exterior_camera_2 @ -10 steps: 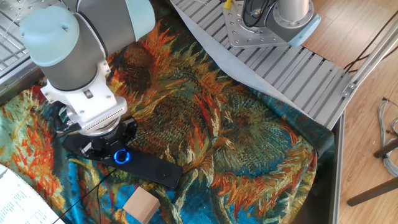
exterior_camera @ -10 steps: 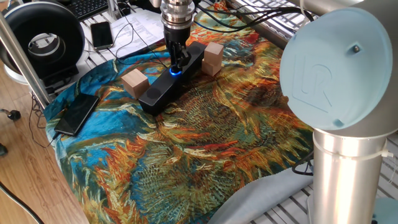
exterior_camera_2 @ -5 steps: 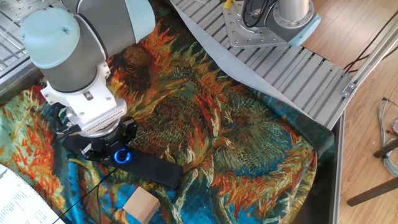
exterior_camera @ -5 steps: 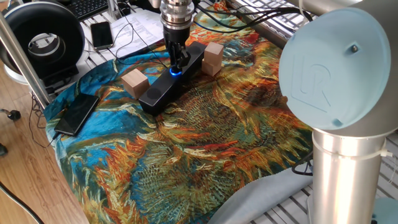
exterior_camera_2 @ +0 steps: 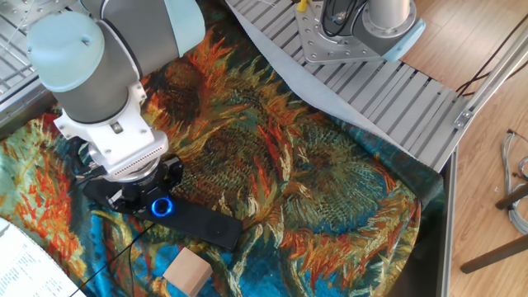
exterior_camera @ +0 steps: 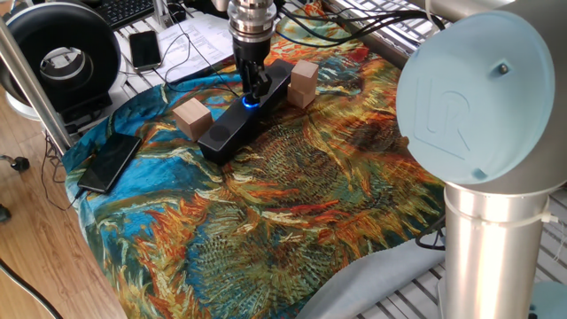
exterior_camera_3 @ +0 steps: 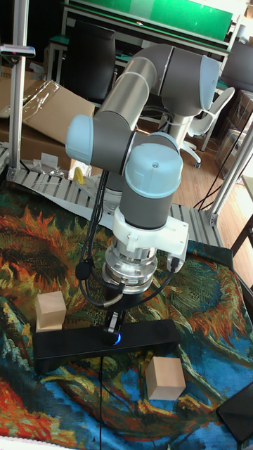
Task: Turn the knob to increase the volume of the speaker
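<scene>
Presently | gripper (exterior_camera_3: 112, 329) pinching knob (exterior_camera: 250, 101), upper centre | speaker (exterior_camera: 244, 112) on sunflower cloth (exterior_camera: 292, 195) between three blocks (exterior_camera: 191, 117) | arm cap (exterior_camera: 465, 97) embossed "UR" | phone (exterior_camera: 109, 162) left edge

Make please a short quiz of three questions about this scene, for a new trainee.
1. True or false: the gripper is down at the knob on top of the speaker.
2. How many pale wooden blocks stand by the speaker? A) one B) two C) three
3. What covers the table under the speaker?

Key
1. True. The fingers reach down to the blue-lit dial; whether they clamp it cannot be told.
2. C. One block on one side, two stacked blocks on the other.
3. A colourful sunflower-pattern cloth.
</scene>
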Robot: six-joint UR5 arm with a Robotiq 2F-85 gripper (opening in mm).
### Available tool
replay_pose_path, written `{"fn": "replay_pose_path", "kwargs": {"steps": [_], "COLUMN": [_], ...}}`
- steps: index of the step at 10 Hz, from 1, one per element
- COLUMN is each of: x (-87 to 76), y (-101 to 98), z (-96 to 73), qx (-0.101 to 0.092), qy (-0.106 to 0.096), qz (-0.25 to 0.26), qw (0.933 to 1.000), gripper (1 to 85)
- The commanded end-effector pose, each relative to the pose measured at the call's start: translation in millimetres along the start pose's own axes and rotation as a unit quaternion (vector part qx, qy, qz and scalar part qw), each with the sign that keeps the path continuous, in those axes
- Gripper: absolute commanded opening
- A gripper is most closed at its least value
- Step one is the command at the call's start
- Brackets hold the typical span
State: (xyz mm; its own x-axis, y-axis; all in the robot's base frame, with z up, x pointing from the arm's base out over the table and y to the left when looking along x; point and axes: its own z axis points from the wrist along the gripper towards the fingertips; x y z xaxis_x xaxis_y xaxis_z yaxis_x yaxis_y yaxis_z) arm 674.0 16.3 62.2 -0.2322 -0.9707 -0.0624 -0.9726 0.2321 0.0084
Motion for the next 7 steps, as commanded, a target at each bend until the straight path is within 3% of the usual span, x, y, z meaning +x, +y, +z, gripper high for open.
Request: {"fn": "replay_pose_path", "kwargs": {"steps": [1, 7], "x": [-3.9, -8.4], "y": [4.4, 0.3], "z": [-2.6, 0.0], "qx": [-0.008, -0.002], "qy": [-0.009, -0.012], "qz": [0.009, 0.011], "qw": [0.9999, 0.9999], "gripper": [43.0, 42.7]}}
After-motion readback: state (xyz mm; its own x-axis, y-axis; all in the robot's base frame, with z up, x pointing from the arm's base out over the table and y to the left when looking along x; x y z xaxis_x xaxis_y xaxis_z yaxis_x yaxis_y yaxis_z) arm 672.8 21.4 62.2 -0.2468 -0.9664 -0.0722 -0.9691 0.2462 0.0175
